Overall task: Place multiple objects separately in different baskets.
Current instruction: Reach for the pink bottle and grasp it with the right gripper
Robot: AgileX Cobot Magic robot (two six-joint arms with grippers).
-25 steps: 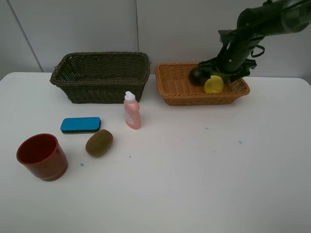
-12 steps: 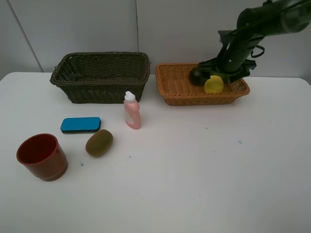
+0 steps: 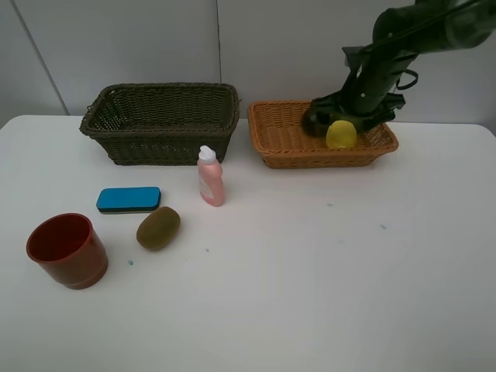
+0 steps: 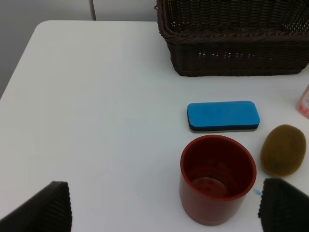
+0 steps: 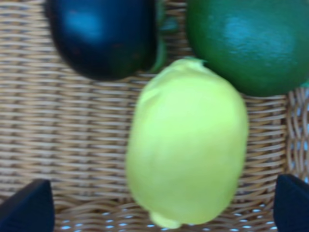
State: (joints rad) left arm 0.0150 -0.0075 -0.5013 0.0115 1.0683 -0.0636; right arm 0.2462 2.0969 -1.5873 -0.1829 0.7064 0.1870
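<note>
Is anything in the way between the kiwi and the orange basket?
Yes: the pink bottle stands upright roughly on the straight line from the kiwi to the orange basket. Nothing else lies between them.

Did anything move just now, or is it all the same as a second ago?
Only the right arm moved. It shifted a little to the left, above the orange-tan basket. Its claw is open and holds nothing. The lemon, mangosteen and lime stayed in that basket. The cup, eraser, kiwi and bottle stayed put on the table.
</note>
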